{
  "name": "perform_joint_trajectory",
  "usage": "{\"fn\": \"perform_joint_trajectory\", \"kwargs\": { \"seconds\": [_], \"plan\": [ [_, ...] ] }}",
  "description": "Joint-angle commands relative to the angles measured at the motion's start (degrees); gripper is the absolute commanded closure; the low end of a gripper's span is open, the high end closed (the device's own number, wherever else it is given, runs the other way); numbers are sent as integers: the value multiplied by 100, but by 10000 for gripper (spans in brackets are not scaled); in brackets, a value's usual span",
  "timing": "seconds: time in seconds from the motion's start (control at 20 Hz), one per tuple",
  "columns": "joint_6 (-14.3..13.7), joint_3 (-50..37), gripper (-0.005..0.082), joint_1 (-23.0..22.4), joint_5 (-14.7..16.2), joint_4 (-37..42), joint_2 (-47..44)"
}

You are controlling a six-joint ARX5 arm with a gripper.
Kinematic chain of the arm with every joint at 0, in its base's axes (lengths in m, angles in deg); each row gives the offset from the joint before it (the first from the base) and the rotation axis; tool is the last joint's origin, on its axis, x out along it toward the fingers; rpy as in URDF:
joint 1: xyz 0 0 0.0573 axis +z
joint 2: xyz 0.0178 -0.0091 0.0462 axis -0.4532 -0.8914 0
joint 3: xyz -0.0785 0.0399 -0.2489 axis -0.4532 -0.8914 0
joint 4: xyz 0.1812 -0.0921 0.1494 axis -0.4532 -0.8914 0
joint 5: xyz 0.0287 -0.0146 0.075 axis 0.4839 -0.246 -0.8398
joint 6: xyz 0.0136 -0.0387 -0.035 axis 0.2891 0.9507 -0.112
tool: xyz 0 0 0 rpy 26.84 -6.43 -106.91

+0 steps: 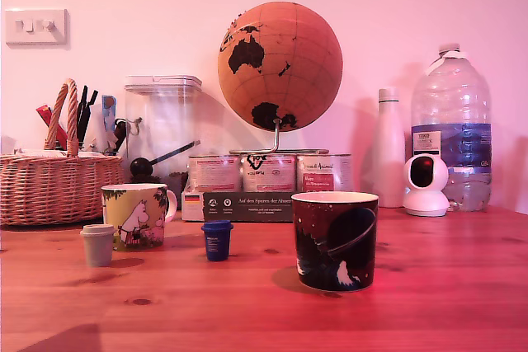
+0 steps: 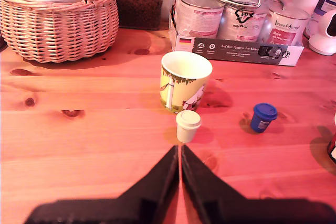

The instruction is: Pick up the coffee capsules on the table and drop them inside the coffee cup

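Exterior view: gripper was out of frame.
Grey capsule: stood on table, just beside pale cartoon mug.
Blue capsule: stood between pale mug and dark mug, touching neither.
Wrist view: gripper was clenched, fingers pressed tip to tip, holding nothing.
Grey capsule: just ahead of the fingertips, apart from them.
Pale cartoon mug: directly beyond the grey capsule.
Blue capsule: ahead, off to one side, on bare wood.
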Motion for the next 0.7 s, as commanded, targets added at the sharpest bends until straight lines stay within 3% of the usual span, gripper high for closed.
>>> {"fn": "perform_joint_trajectory", "kwargs": {
  "seconds": [0.0, 0.25, 0.3, 0.45, 0.55, 0.65],
  "plan": [
    [-348, -114, 793, 15, 199, 1134, 52],
    [-345, -114, 792, 13, 199, 1250, 52],
    [-240, -114, 783, 15, 199, 1357, 52],
    [190, -111, 577, 13, 271, 2002, 37],
    [310, -31, 510, 13, 343, 2135, -120],
    [271, 59, 299, 13, 385, 2227, -501]
  ]
}}
